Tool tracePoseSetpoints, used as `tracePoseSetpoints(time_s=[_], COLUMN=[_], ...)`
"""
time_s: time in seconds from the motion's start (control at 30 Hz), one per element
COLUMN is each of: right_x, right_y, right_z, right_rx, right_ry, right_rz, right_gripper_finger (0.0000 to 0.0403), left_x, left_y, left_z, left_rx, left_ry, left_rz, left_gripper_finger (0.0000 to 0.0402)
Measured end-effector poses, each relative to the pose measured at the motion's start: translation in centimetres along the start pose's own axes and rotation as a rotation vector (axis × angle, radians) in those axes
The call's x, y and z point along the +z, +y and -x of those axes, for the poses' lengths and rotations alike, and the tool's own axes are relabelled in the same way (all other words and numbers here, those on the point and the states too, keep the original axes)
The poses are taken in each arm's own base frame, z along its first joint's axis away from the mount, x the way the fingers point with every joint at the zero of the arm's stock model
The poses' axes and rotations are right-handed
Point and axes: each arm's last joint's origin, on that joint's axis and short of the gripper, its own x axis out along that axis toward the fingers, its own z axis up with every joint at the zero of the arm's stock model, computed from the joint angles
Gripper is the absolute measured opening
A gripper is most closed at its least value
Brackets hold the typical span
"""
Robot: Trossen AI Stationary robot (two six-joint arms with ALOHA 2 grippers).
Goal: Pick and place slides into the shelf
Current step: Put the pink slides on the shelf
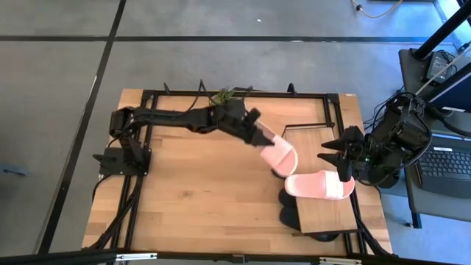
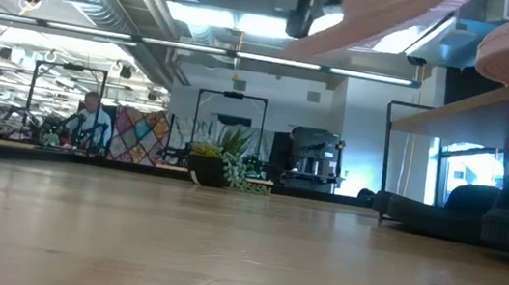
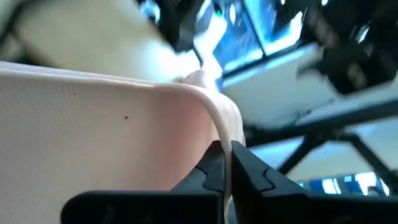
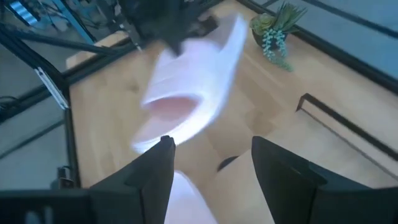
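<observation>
My left gripper (image 1: 259, 135) is shut on a light pink slide (image 1: 280, 155) and holds it in the air over the table's middle, beside the shelf (image 1: 327, 213). In the low view this slide (image 2: 387, 18) hangs tilted, high above the tabletop. A second pink slide (image 1: 320, 184) lies flat on the shelf's wooden top board (image 2: 472, 113). Black slides (image 1: 289, 208) rest under that board. My right gripper (image 1: 337, 159) stands open above the shelf, close to the second pink slide, with nothing between its fingers (image 4: 158, 165). My left gripper pinches a thin edge (image 3: 221, 127) of the pink slide between its two fingers (image 3: 211, 165), at the strap (image 4: 174, 106). The fingers come nearly level from the table's left. The slide is lifted clear and slants down toward the shelf.
A small potted plant (image 1: 224, 96) stands at the table's far edge. A dark frame (image 1: 221, 94) runs around the tabletop. Bare wood lies at the table's near left (image 1: 191, 206). Beyond the table, a person (image 2: 91, 123) sits far off in the room.
</observation>
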Motion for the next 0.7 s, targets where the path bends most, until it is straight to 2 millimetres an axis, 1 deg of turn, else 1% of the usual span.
tracePoseSetpoints(time_s=[0.13, 0.27, 0.37, 0.57, 0.7], right_x=[0.1, 0.2, 0.4, 0.7, 0.7], right_y=[0.4, 0.6, 0.8, 0.9, 0.9], right_z=[0.0, 0.0, 0.0, 0.0, -0.1], right_rx=[0.029, 0.041, 0.045, 0.046, 0.039], right_ry=[-0.007, -0.034, -0.076, -0.127, -0.131], right_rz=[-0.049, -0.074, -0.118, -0.15, -0.153], right_gripper_finger=[0.0214, 0.0214, 0.0214, 0.0215, 0.0234], left_x=[2.1, 3.4, 3.6, 3.5, 3.5], left_y=[0.5, 0.6, 0.1, -0.5, -0.4], left_z=[0.7, 1.2, 1.3, 1.2, 1.2], left_rx=[-0.015, -0.036, -0.076, -0.133, -0.128], left_ry=[-0.131, -0.209, -0.241, -0.239, -0.233], left_rz=[-0.049, -0.092, -0.136, -0.165, -0.162], left_gripper_finger=[0.0001, 0.0, 0.0, 0.0, 0.0])
